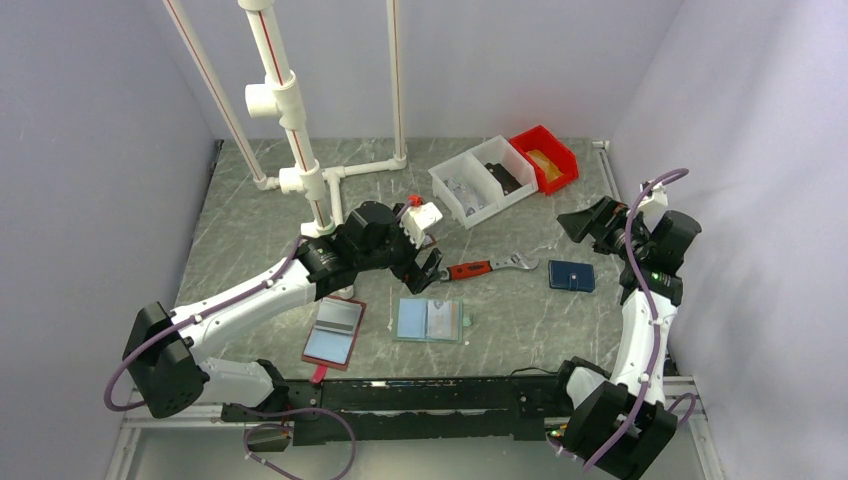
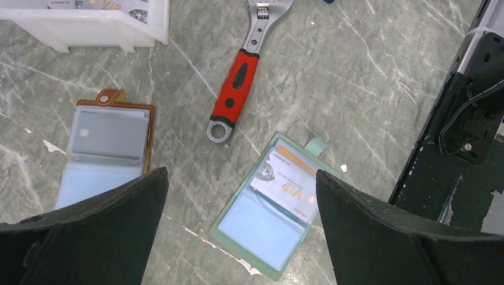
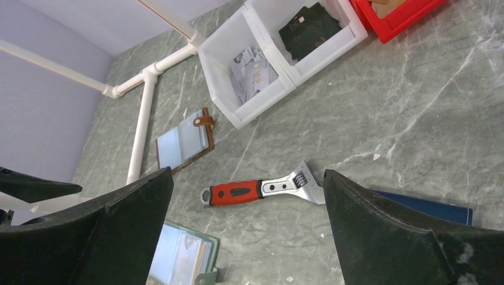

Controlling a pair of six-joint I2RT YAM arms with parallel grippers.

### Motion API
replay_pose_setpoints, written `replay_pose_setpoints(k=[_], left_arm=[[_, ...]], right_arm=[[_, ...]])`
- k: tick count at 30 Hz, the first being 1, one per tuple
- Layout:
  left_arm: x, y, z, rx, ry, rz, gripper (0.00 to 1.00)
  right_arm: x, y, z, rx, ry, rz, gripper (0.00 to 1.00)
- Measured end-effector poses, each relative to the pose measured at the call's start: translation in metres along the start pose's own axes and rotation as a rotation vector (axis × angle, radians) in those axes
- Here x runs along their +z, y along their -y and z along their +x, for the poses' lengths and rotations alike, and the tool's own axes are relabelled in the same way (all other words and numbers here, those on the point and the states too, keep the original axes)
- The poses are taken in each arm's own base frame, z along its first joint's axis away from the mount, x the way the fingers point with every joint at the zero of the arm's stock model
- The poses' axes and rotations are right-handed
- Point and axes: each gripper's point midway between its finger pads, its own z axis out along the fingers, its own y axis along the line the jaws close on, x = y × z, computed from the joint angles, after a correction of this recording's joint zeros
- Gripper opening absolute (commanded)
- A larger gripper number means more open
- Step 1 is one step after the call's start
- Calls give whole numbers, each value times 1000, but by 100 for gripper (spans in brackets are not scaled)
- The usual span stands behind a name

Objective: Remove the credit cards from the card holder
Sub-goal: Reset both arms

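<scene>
Open flat on the grey marbled table (image 1: 560, 330), close to its near edge: the two-panel card holder (image 1: 428, 320) with mint-green rim and blue-grey panels. Tucked inside its tab-side panel: pale credit cards (image 2: 284, 187), one marked VIP, an orange edge showing behind it. Just beyond, hovering over the tabletop with wrist bent down at the end of a long diagonal reach: the left gripper (image 1: 428, 272), jaws spread wide, gripping nothing. Off to the right, raised on an upright, elbow-bent arm and aimed inward: the right gripper (image 1: 578, 224), likewise spread wide and empty. Between the two, a red-handled silver wrench (image 1: 490, 267), ring end toward the holder; beside its jaw end, a closed dark blue wallet (image 1: 571, 275). Seen only from the wrists: a brown-edged folder (image 2: 110, 148) with snap tab, hidden under the left arm from above. Seen only from above: a maroon-edged folder (image 1: 335, 332), left of the card holder. Farther back, white bins (image 1: 480, 185) and a red bin (image 1: 545, 158).
</scene>
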Motion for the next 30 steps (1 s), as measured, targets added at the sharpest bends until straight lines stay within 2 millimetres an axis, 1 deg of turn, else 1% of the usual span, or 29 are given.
replay_pose_setpoints(k=[20, 30], left_arm=[[0, 0, 0, 1, 0, 0, 99], [-2, -1, -2, 5, 8, -8, 99]], right_arm=[[-2, -4, -6, -10, 24, -10, 100], [-3, -3, -6, -12, 32, -6, 100]])
